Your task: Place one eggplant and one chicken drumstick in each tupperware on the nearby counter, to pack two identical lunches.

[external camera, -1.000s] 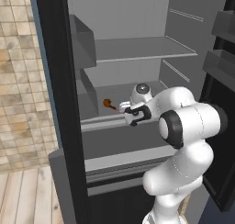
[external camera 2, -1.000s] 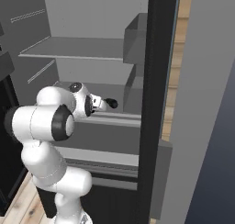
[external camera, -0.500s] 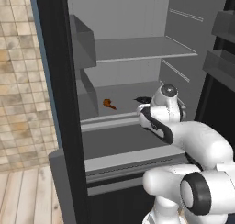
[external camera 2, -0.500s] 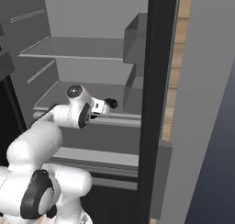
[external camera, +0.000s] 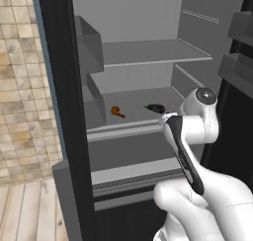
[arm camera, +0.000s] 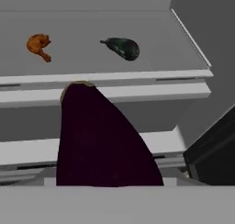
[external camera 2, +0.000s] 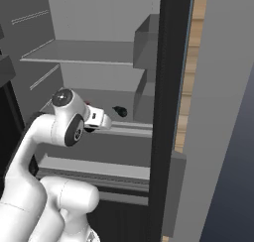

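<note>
Left base view: the fridge (external camera: pixel 64 111) stands open, and the white arm (external camera: pixel 190 151) rises from the lower right toward its lower shelf (external camera: pixel 143 99). On that shelf a chicken drumstick (external camera: pixel 116 111) lies near the left wall, close to the front edge. A dark eggplant (external camera: pixel 155 107) lies to its right, also near the front edge, just beyond the arm's wrist.

Right base view: the arm comes up from the lower left, its hand (external camera 2: pixel 96 120) at the shelf's front edge. The shelf eggplant (external camera 2: pixel 119 110) lies just past it, toward the right wall.

Hand view: a large dark purple eggplant (arm camera: pixel 98 140) sits pinched in the gripper, its tip pointing at the shelf's front edge. The finger tips are hidden behind it. Beyond it, the drumstick (arm camera: pixel 38 45) lies toward the shelf's left side, with the smaller eggplant (arm camera: pixel 122 47) well apart to its right.
</note>
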